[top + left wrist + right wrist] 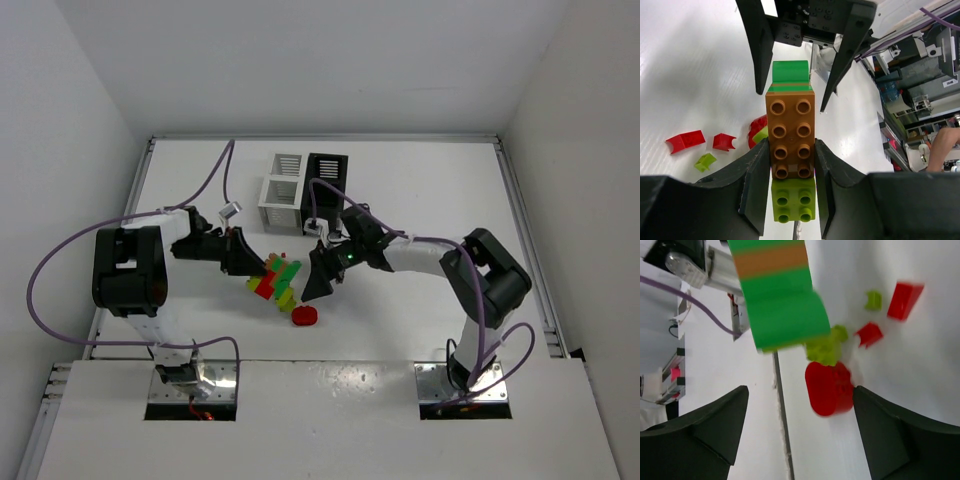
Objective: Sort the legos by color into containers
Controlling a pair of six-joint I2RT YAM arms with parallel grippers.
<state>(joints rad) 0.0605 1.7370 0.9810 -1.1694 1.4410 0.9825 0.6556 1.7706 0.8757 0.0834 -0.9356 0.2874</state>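
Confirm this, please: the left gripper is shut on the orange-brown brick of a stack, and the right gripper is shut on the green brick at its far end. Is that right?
Not quite. The left gripper is shut on the orange-brown brick, but the right gripper is open: the right wrist view shows it spread wide, not touching the green brick.

White walls (300, 60) are enclosing the white table (420, 180) on three sides; beyond the left fingers (754, 190), cluttered workshop equipment (920, 75) is standing.

white table (430, 190): 3 bins (282, 200) at back, loose red/yel-grn legos (304, 317) mid.
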